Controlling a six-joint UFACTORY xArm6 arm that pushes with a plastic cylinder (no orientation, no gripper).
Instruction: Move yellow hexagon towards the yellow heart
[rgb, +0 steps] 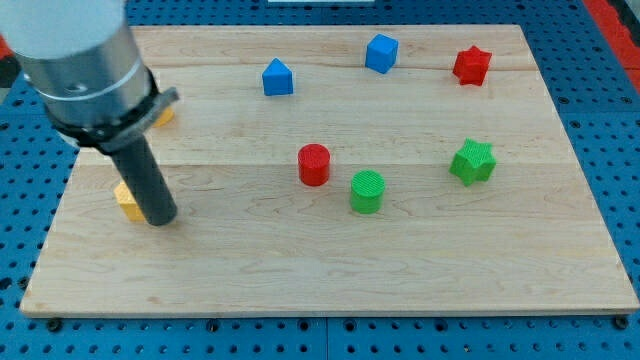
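My tip (161, 219) rests on the board at the view's left. A yellow block (126, 201) lies right against the rod's left side, mostly hidden by it; its shape cannot be made out. A second yellow block (163, 115) shows only as a small corner behind the arm's grey housing, farther toward the view's top; its shape is hidden too.
A blue triangular block (277, 77) and a blue cube (381, 52) lie near the top. A red star-like block (471, 65) is at the top right. A red cylinder (314, 164), a green cylinder (367, 191) and a green star (473, 161) sit mid-board.
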